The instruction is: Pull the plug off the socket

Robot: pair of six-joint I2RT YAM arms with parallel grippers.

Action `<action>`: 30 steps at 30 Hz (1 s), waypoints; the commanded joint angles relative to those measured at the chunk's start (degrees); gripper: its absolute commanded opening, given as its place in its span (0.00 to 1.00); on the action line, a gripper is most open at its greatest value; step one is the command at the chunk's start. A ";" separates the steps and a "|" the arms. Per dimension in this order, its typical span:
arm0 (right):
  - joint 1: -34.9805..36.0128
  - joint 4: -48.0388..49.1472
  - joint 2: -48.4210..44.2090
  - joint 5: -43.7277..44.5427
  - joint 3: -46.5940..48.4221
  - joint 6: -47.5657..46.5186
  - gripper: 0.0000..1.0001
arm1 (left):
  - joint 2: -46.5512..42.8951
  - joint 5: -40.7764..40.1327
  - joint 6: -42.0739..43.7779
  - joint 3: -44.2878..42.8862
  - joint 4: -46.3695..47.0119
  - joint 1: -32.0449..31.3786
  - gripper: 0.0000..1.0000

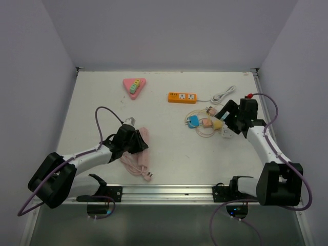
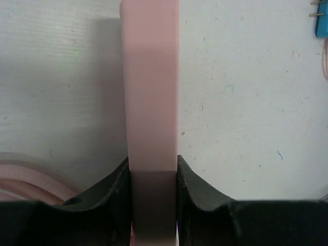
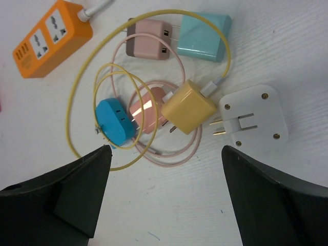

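My left gripper (image 1: 136, 140) is shut on a pink socket block (image 1: 145, 138), gripping its two flat sides. In the left wrist view the block (image 2: 149, 87) stands straight out between my fingers (image 2: 115, 187). Its pink cable (image 1: 134, 164) lies coiled beside it and ends in a plug (image 1: 149, 176) on the table. A small grey thing (image 1: 129, 121) sits just behind the gripper; I cannot tell what it is. My right gripper (image 1: 229, 115) is open and empty above a pile of plugs: blue (image 3: 114, 123), pink (image 3: 146, 110), yellow (image 3: 188, 106), white (image 3: 253, 118).
An orange power strip (image 1: 182, 97) with a white cord lies at the back. A pink triangular socket (image 1: 134, 85) is at the back left. A pink charger (image 3: 148, 46) and a teal adapter (image 3: 202, 37) lie in the pile, ringed by a yellow cable (image 3: 84, 77).
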State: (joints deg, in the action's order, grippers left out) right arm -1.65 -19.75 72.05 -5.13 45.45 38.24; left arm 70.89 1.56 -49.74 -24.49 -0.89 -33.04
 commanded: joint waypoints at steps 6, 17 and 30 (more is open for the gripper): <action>6.83 -3.28 -7.80 1.87 3.50 -4.84 0.93 | -2.51 -1.12 -0.09 -4.16 -1.81 0.69 0.62; 37.63 1.29 -4.13 3.98 6.22 -8.18 0.95 | -14.64 -7.72 1.74 -11.18 -18.96 4.80 1.00; 71.34 -3.70 22.06 18.39 24.39 -12.75 0.98 | -20.70 -18.17 18.52 -17.96 -29.96 29.42 1.00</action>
State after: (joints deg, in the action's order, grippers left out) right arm 65.49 -19.86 90.70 6.79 63.70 28.12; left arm 52.07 -11.88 -37.36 -41.78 -27.46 -7.57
